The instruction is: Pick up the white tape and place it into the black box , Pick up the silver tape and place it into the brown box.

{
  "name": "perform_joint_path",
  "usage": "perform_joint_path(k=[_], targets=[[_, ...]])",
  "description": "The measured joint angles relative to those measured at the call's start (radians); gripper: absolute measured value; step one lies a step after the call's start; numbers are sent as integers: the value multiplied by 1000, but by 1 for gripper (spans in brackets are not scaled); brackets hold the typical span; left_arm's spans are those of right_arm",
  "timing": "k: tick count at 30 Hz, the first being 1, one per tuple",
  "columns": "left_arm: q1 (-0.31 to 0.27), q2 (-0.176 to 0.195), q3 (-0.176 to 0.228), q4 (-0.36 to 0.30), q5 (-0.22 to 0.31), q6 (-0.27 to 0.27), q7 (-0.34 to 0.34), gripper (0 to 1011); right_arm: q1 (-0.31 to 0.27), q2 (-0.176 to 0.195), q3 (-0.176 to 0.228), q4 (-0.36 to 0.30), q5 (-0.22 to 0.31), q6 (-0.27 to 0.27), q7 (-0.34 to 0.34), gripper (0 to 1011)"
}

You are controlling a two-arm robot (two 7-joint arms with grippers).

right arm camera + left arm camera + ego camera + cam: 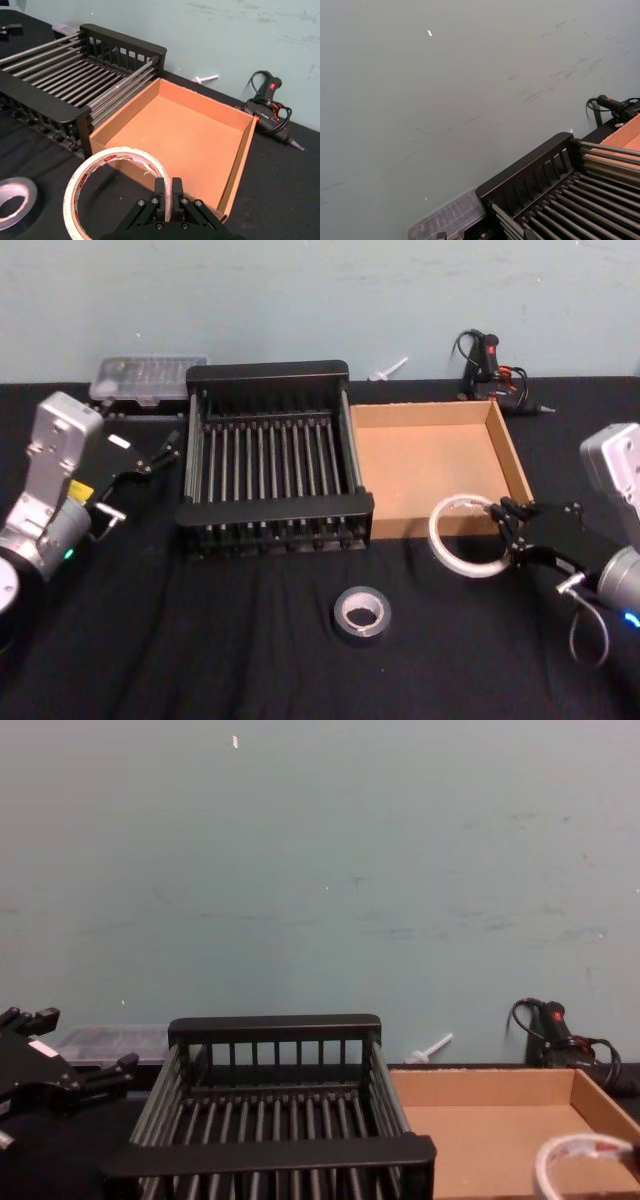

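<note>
The white tape (467, 536) is gripped by its rim in the right pincer (507, 528), raised over the brown box's (432, 472) near edge, and should be carried left, clear over the black box's (270, 465) rim, before release.

My arms have silver-grey wrist housings with small green and blue lights. Behind the right gripper (506, 525), black with silver screws, a thin cable loops; the left gripper (158, 452) carries a white label.
</note>
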Motion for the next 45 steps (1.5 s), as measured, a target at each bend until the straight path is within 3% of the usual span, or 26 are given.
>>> perform_joint_path(k=[12,19,32,45], targets=[[0,0,0,0,0,0,0,1001,113,-15,-35,78,-43,-19,18,91],[0,0,0,0,0,0,0,1001,195,-41,-58,147,-66,-73,32,90],[0,0,0,0,0,0,0,1001,349,-100,-112,290,-113,-144,49,91],[0,0,0,0,0,0,0,1001,500,-185,-185,451,-157,-194,68,90]])
